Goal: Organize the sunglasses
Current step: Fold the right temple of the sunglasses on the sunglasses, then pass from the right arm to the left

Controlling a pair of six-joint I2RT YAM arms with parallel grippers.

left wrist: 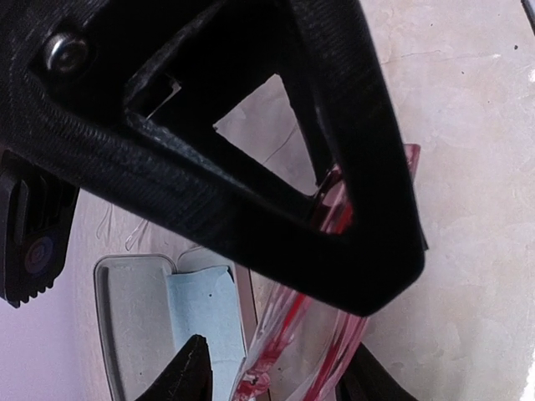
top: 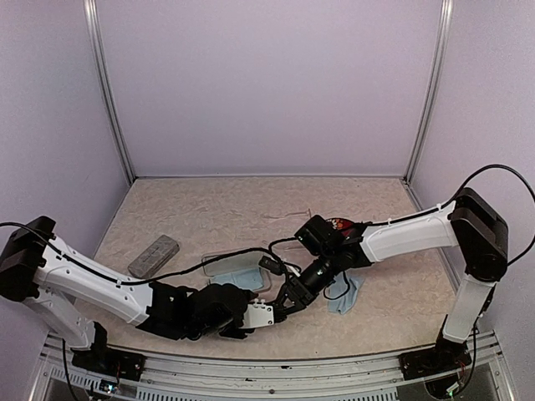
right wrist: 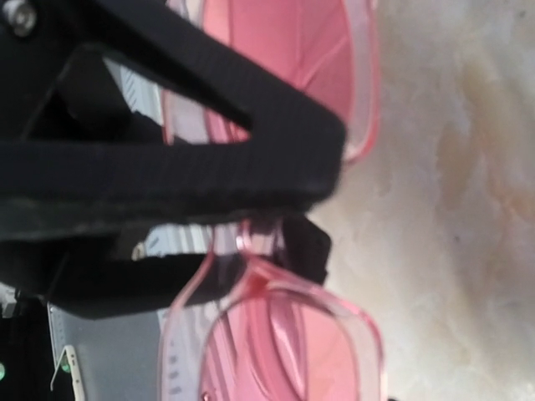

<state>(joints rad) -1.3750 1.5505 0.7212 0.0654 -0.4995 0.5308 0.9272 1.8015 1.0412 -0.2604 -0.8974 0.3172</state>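
The red-pink sunglasses (right wrist: 292, 342) hang low over the table, and my right gripper (right wrist: 272, 230) is shut on them at the bridge. In the left wrist view these sunglasses (left wrist: 292, 334) lie between my left gripper's (left wrist: 280, 380) two fingertips. The right fingertip is at the frame's edge, and a strip of blue cloth still shows beside the left fingertip (left wrist: 188, 376). From above, both grippers meet at the table's near middle, left (top: 272, 313) and right (top: 292, 294). A thin pale pair of sunglasses (top: 288, 215) lies farther back.
An open grey case (top: 219, 266) with a light-blue cloth (top: 242, 278) inside lies just behind the grippers. A shut grey case (top: 153, 256) lies farther left. A second blue cloth (top: 344, 294) lies under the right arm, and a red-pink thing (top: 338, 223) shows behind it.
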